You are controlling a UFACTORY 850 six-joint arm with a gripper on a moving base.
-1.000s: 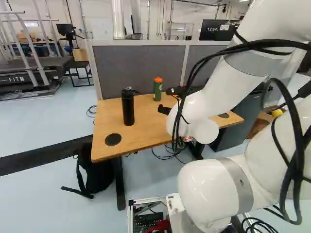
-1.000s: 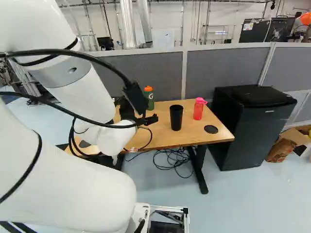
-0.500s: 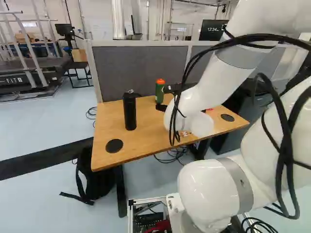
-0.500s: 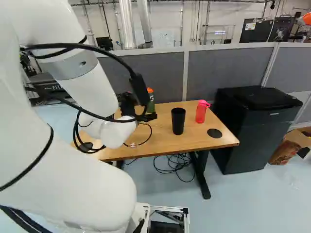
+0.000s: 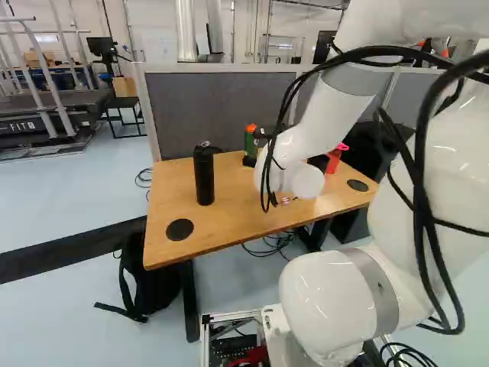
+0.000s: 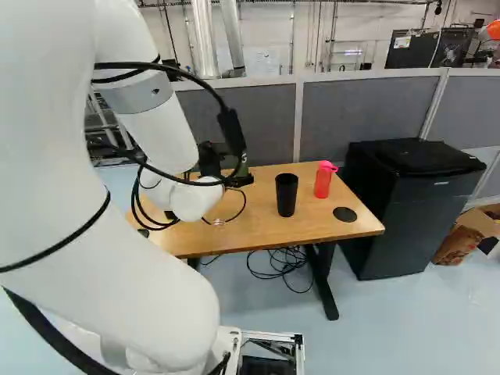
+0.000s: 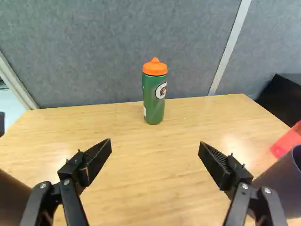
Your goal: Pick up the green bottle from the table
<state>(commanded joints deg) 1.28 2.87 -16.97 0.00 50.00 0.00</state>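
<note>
Green bottle [image 7: 154, 96] stands upright. Claw [image 7: 155, 142] is released, short of it and facing it, jaws wide, presumably so its body fits between.

Black flask [image 5: 204, 177], black cup [image 6: 287, 196], pinkish-red bottle [image 6: 323, 182], backpack [image 5: 151, 284], black fridge [image 6: 402, 226]

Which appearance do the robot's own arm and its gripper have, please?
The arm is glossy white, with thick rounded segments and grey bands around it. Black cables loop loosely outside it, one with a chunky black connector. The gripper is black, with two angular fingers; one shows fine ribs on its inner face.
</note>
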